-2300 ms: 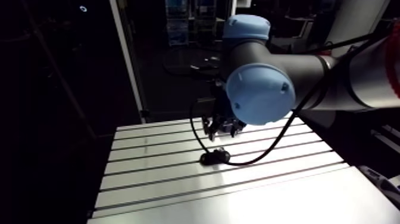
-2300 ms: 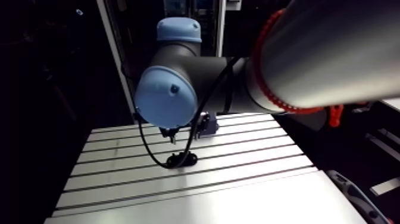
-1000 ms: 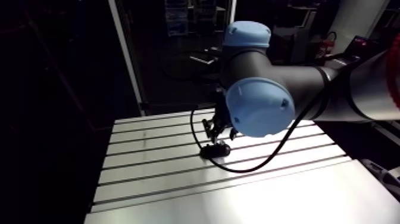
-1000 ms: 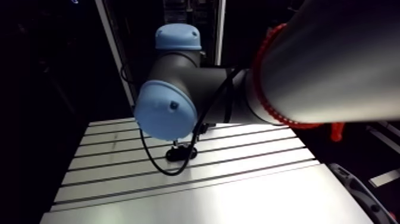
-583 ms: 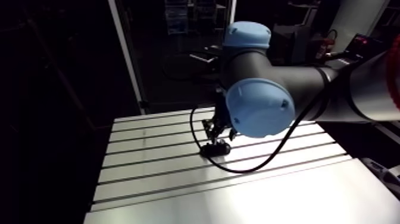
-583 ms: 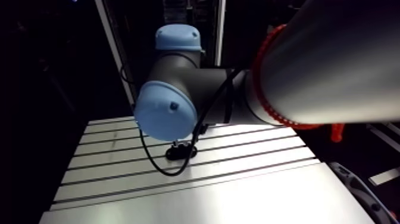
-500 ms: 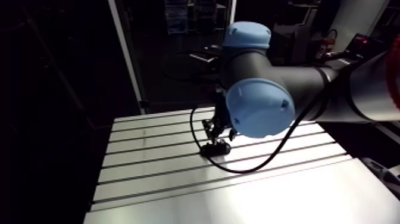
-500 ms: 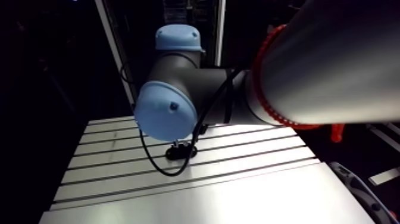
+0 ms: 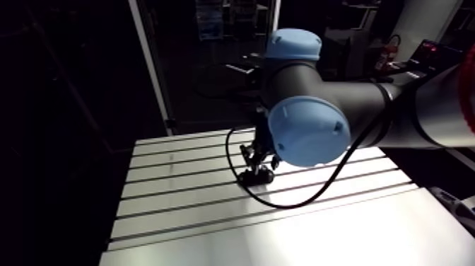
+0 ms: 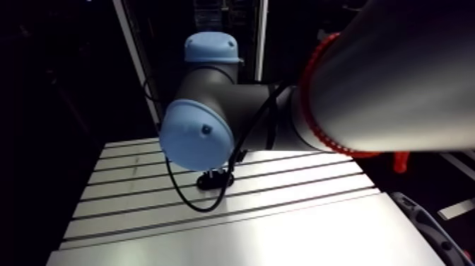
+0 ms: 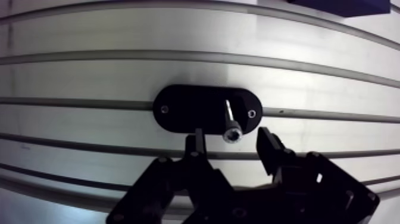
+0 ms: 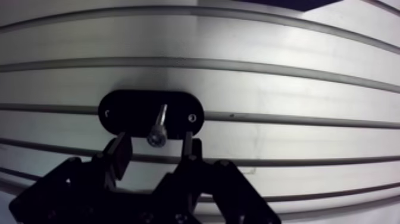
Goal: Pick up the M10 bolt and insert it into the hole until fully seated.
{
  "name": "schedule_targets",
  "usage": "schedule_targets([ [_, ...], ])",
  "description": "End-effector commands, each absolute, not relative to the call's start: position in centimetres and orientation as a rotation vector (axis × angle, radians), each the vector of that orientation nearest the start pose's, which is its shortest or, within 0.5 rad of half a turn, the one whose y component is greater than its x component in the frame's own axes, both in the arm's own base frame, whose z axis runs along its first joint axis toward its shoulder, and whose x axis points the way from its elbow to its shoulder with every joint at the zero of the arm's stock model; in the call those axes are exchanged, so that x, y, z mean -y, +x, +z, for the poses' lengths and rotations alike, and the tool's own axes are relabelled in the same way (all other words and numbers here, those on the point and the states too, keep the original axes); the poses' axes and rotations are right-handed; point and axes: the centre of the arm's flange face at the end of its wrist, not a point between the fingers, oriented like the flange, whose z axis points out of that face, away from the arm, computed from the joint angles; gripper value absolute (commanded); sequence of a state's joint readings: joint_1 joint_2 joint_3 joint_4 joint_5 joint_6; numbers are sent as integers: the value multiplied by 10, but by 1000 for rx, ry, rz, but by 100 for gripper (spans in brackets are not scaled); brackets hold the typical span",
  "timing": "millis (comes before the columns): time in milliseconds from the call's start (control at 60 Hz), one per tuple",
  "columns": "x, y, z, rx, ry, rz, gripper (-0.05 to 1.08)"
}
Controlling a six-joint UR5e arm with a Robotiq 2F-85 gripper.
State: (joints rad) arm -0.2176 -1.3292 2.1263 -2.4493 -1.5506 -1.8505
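The slotted aluminium table [image 11: 89, 36] (its long grooves run crosswise ahead of the gripper [image 11: 230, 138]) carries two things directly: a flat black oval plate [image 11: 190, 107] with a small screw point near each end, and a dark blue block farther ahead to the right. The plate lies just ahead of the gripper, astride one groove.

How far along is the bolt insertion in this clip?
Done: the bolt stands upright in the black plate. In hand: nothing; the gripper is open, its fingers either side of the head without touching. Left: shank shows above the plate, so it looks not fully seated.
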Motion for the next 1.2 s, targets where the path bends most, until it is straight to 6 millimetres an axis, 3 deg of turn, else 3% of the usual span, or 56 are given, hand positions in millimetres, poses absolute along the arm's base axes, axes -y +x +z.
schedule_targets([
  [17,28,-500,203,-3222,-101,-1,47],
  [1200,28,-503,206,-3256,-106,13,57],
])
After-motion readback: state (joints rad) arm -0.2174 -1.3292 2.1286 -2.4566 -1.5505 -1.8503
